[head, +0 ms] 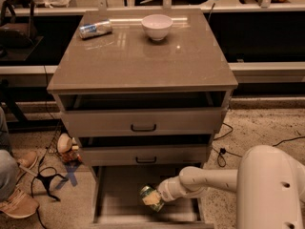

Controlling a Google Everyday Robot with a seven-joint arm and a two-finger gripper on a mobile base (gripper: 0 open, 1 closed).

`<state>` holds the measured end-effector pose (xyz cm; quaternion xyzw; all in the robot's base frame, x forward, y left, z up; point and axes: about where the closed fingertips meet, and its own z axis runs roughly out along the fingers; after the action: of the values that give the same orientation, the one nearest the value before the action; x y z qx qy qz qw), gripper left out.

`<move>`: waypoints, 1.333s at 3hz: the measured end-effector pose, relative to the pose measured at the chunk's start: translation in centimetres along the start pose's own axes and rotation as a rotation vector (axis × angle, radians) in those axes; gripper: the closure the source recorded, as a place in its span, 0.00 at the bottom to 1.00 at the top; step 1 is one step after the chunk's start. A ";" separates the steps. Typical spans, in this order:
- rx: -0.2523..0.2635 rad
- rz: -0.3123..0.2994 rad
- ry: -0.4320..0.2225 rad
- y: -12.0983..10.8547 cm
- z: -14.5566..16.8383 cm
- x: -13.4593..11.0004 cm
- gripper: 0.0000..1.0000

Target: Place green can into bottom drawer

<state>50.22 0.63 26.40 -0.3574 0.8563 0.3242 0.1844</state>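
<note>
The green can (149, 196), with a green-and-white mottled label, is held tilted at the end of my gripper (155, 199), low over the floor of the bottom drawer (119, 194). That drawer is pulled out below the two upper drawers and its flat floor is bare. My white arm (205, 180) reaches in from the lower right over the drawer's right wall. I cannot tell if the can touches the drawer floor.
A white bowl (157, 26) and a silver-and-blue can (95, 29) lying on its side rest on the cabinet top (143, 56). The two upper drawers (143, 123) are shut. A person's shoes (16, 194) and cables lie on the floor at left.
</note>
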 end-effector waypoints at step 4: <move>0.054 0.050 0.020 -2.8 4.8 0.8 0.82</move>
<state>52.14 2.03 21.24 -0.3341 0.8750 0.3021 0.1773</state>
